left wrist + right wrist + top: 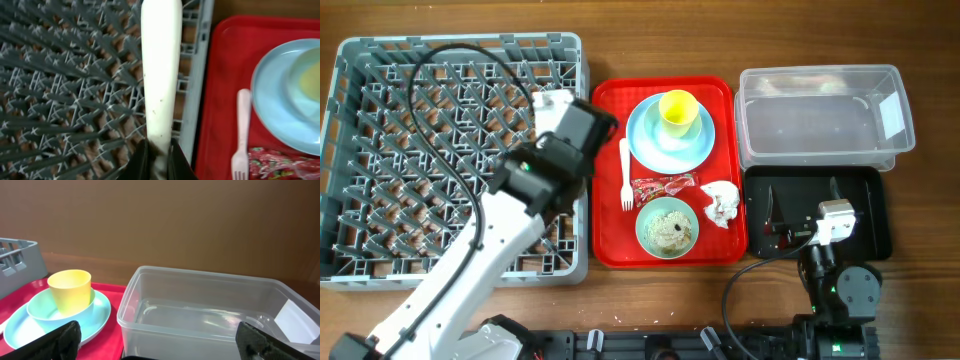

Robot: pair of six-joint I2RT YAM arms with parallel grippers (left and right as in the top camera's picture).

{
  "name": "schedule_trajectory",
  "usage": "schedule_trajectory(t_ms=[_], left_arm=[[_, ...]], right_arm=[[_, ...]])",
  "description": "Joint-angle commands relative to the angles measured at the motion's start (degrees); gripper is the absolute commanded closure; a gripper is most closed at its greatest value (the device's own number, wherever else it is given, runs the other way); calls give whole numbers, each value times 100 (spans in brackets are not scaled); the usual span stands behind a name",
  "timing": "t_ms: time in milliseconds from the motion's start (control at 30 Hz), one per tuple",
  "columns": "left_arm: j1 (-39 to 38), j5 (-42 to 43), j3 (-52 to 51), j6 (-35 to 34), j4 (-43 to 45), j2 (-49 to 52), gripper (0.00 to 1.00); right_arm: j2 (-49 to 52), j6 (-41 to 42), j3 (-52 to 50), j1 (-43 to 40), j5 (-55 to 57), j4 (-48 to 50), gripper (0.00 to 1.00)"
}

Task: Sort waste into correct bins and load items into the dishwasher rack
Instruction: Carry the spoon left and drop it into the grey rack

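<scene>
While the left gripper (159, 157) is clamped narrow on the handle end of one white spoon (161, 75), the spoon sticks out level over the grey rack (460, 45), just inside the wall next to the red tray (610, 240). No dish shows among the rack's pegs.

On the red tray lie one white fork (626, 175), one red wrapper (662, 184), one crumpled napkin (720, 203) and one green bowl (640, 228) holding rice scraps (670, 228). One yellow cup (678, 108) stands on one blue plate (645, 140); from the right wrist it seems to sit in a shallow pale dish there.

Two bins stand right of the red tray: one clear tub (820, 75) and, nearer the robot, one black tray (875, 215). The right gripper (160, 347) hangs over the black tray, fingers spread wide, holding nothing.
</scene>
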Motion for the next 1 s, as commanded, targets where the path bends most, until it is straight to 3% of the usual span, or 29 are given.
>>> schedule_trajectory(t_ms=[0,333,767,900,933,967], left_arm=[[369,1108,-11,90,-188,404,96],[463,540,-11,90,-170,1714,96],[463,42,-11,240,-151,1816,96],[463,-33,-9,243,-153,1816,77],[463,-35,-9,243,-153,1816,53],[463,-35,-9,245,-153,1816,53]], right_arm=[[-17,-59,-7,26,76,33,0],[-17,-61,-7,26,76,33,0],[-17,-59,-7,26,76,33,0],[-17,-59,-7,26,76,33,0],[-17,-59,-7,26,76,33,0],[-17,-59,-7,26,76,31,0]])
